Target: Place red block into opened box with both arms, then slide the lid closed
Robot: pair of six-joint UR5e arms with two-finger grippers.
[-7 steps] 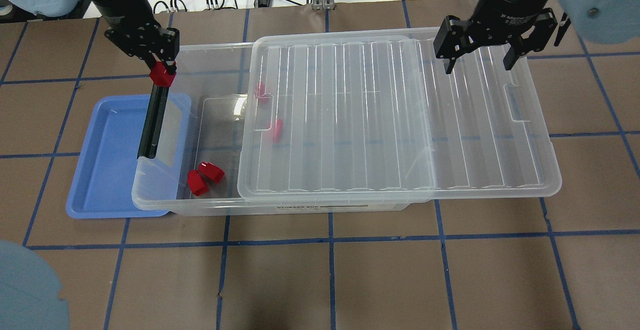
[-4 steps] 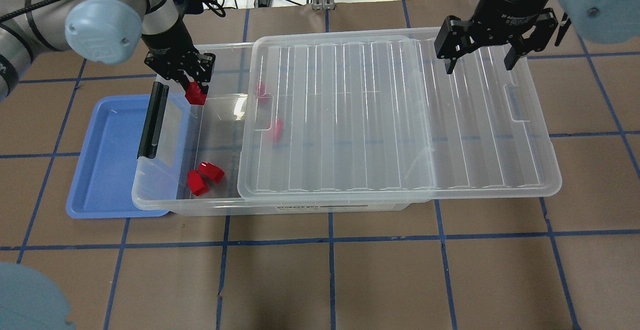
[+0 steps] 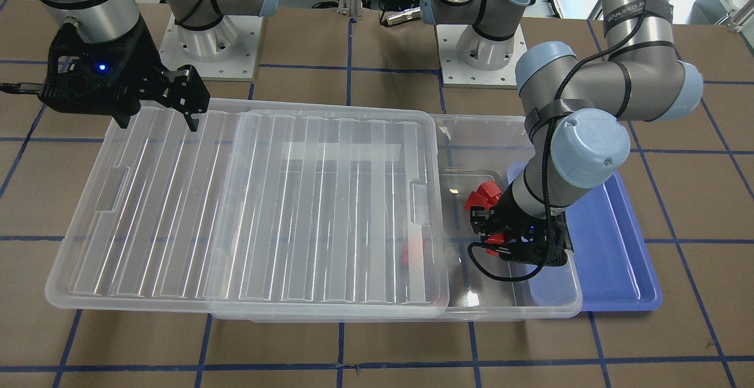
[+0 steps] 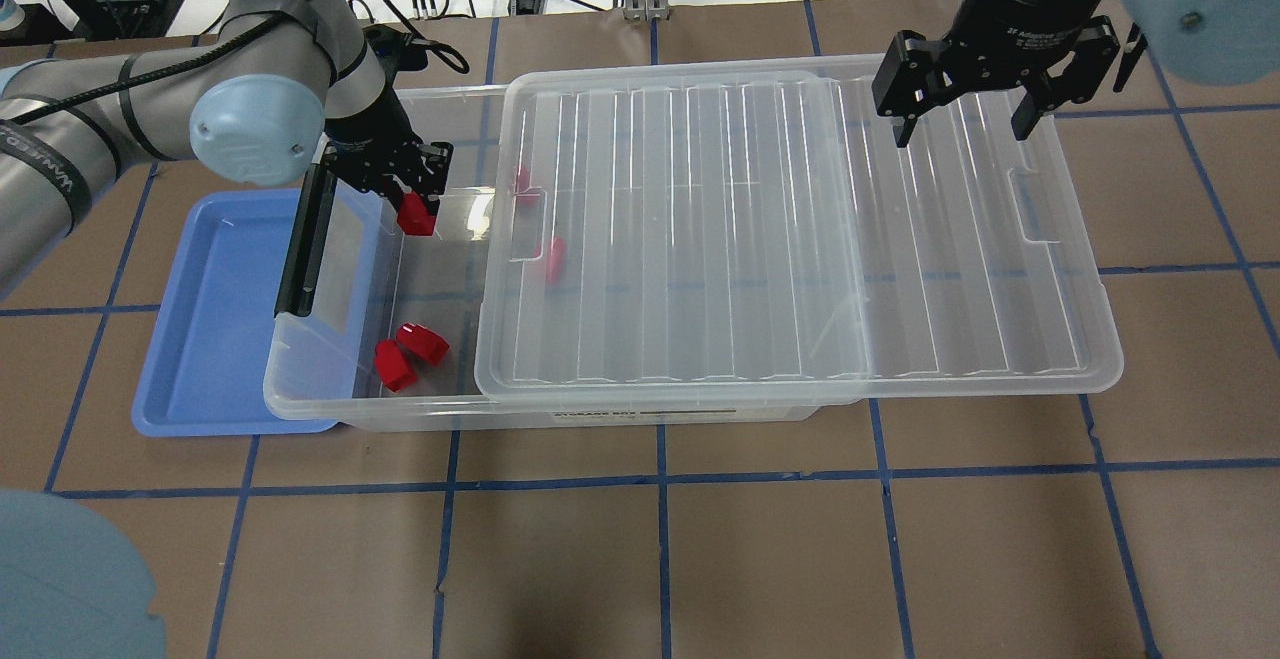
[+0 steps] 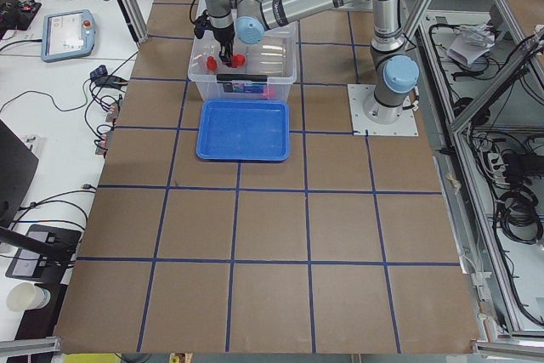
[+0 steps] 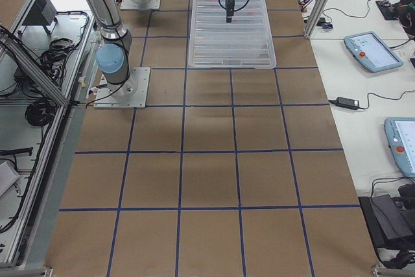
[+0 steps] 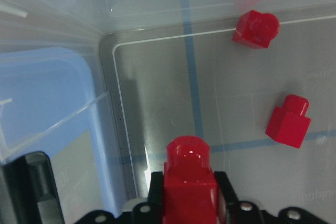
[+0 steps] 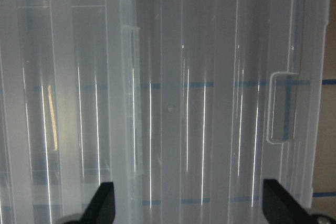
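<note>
White lettering above the right gripper (image 4: 960,134) reads "2F Adaptive"; the box (image 4: 300,404) has a side label too blurred to read. That gripper hangs spread wide over the lid (image 4: 700,239). The left gripper (image 4: 414,207) is clenched on the red block (image 4: 418,219), held over the box's uncovered end. Two loose red blocks (image 4: 410,349) lie on the floor below it, and a blue tray (image 4: 200,339) sits just beside it.
</note>
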